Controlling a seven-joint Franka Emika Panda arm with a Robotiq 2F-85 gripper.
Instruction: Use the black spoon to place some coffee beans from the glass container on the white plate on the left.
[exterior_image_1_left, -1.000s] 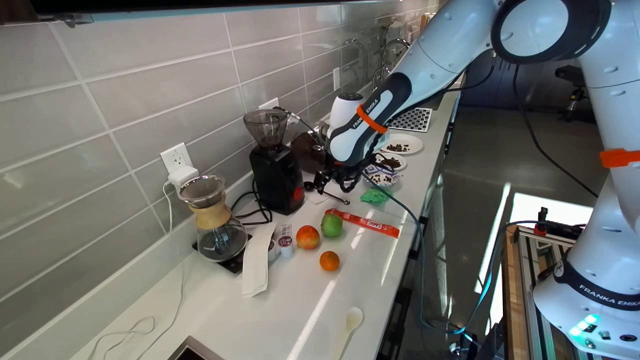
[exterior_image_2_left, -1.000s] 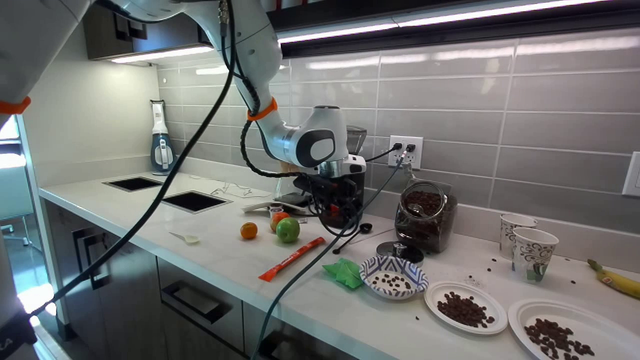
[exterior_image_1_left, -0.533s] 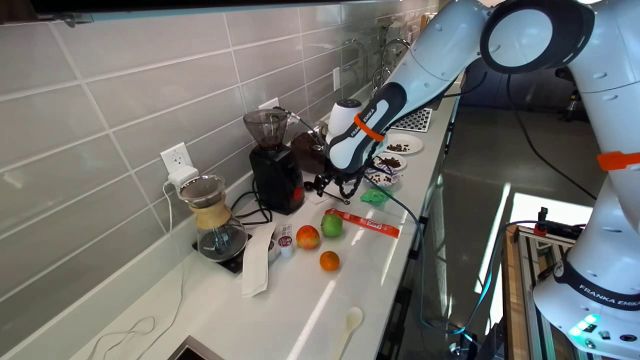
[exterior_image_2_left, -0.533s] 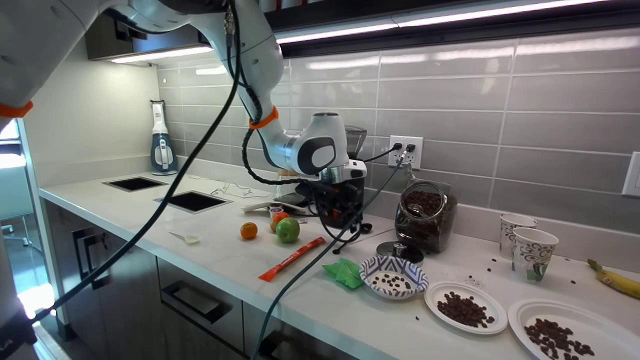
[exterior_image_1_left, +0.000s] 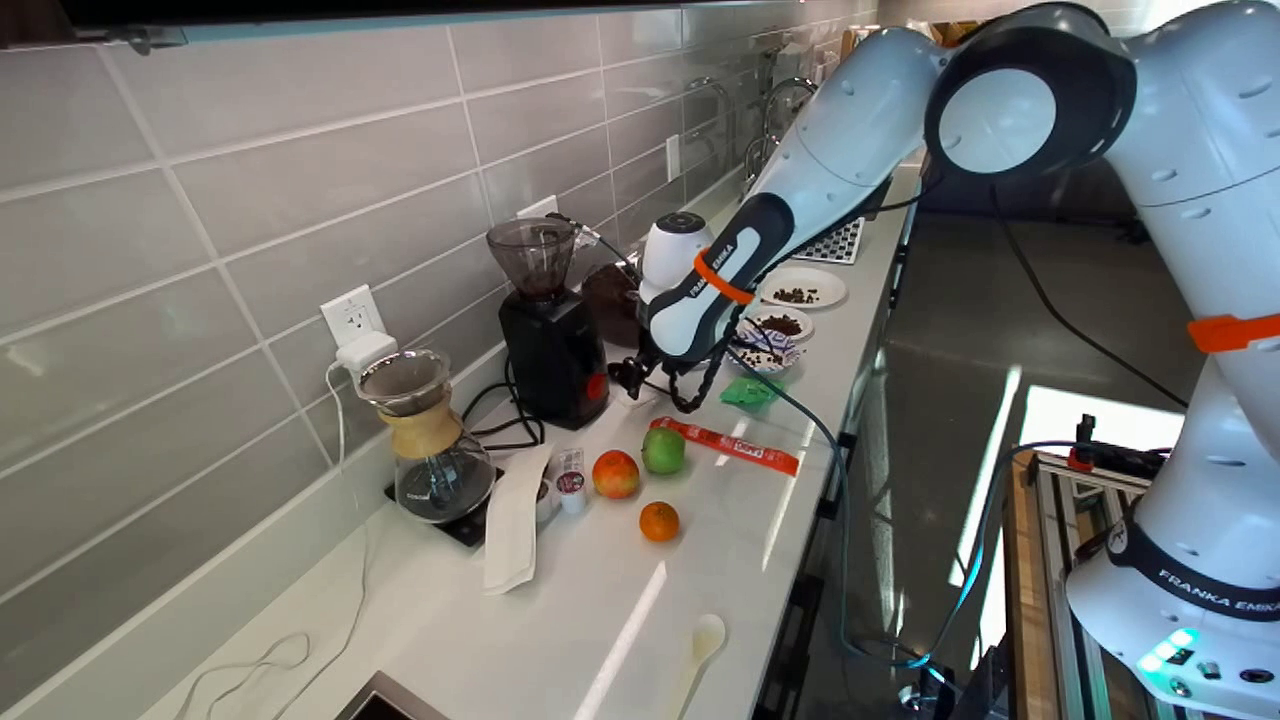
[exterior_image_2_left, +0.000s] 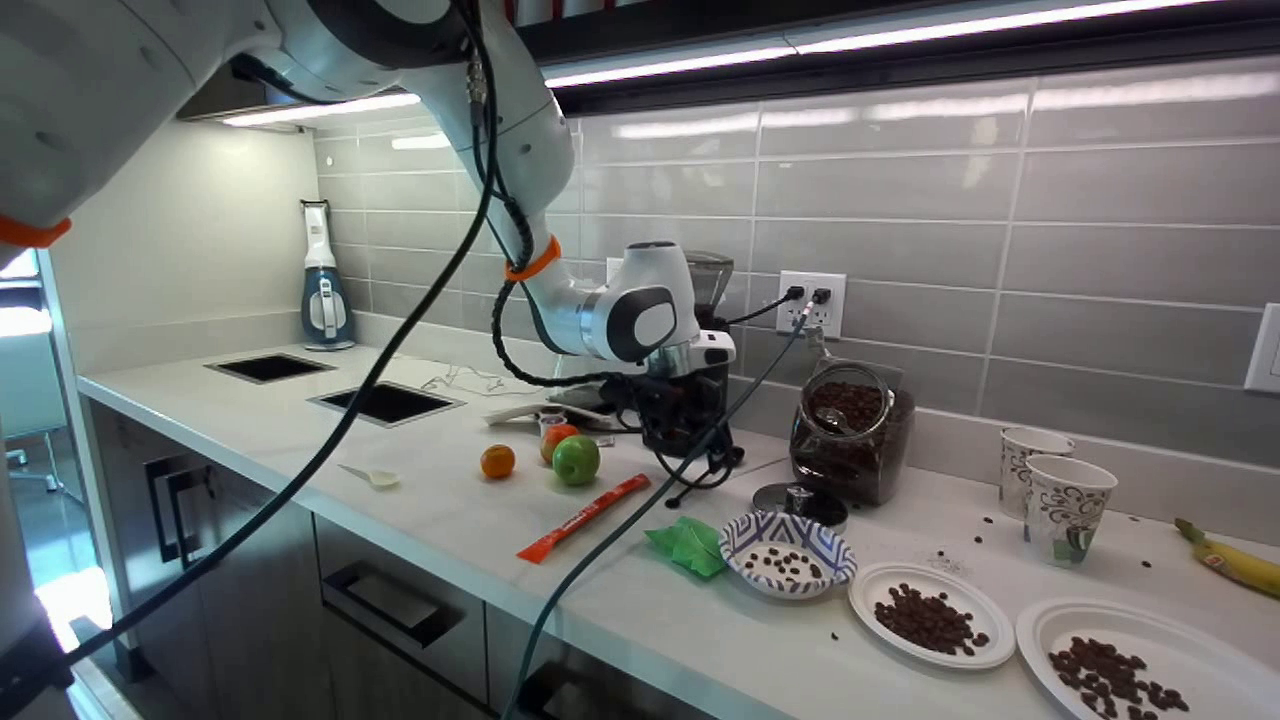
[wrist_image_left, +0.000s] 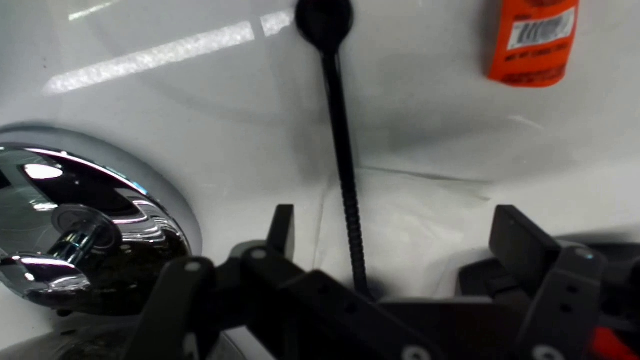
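The black spoon (wrist_image_left: 342, 140) lay loose on the desk (wrist_image_left: 240, 165).
In the wrist view, the end effector (wrist_image_left: 402, 235) was released, its fingers (wrist_image_left: 522, 245) wide apart, with the spoon's handle showing between them, apart from both. The handle crossed a white napkin (wrist_image_left: 410, 210); a shiny lid (wrist_image_left: 155, 230) and a red packet (wrist_image_left: 532, 65) lay near. In an exterior view, the glass container (exterior_image_2_left: 889, 398) of coffee beans (exterior_image_2_left: 845, 408) stood near the wall (exterior_image_2_left: 1130, 250); a small white plate (exterior_image_2_left: 867, 600) and a large white plate (exterior_image_2_left: 1210, 655) also held beans.
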